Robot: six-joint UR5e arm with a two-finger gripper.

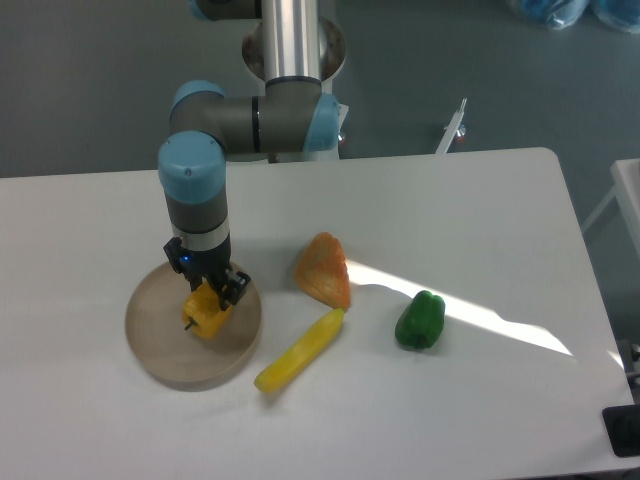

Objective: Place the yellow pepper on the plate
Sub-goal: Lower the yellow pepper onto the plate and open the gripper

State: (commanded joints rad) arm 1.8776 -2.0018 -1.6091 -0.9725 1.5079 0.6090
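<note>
Lower left of the frame: my gripper [210, 296] sits over the plate [160, 355], fingers closed around the yellow pepper [203, 315]. The gap is narrow, just the pepper's width, and it looks like a firm hold on the upper part of the body. The pepper is tilted, its dark stem poking toward the left edge of the frame. I can't tell if its bottom is touching the plate surface.

Handling call: it reads as a small hollow toy vegetable, so light and fairly stiff, probably smooth plastic, so a bit slippery. It is not fragile. The lobed sides give the fingers flat-ish faces, and I'd grip across the widest part of the body, never by the stem. The rounded base means it may roll or tip once let go, so I'd release low, near the plate's middle. The low rim should catch it.

Other stuff right of the plate: a long yellow banana-like piece [298, 350] just beside the plate edge, an orange wedge [323, 269] above it, and a green pepper [420, 321] further right. All are apart from the gripper.

The task looks nearly finished, with only the lowering and release left.
</note>
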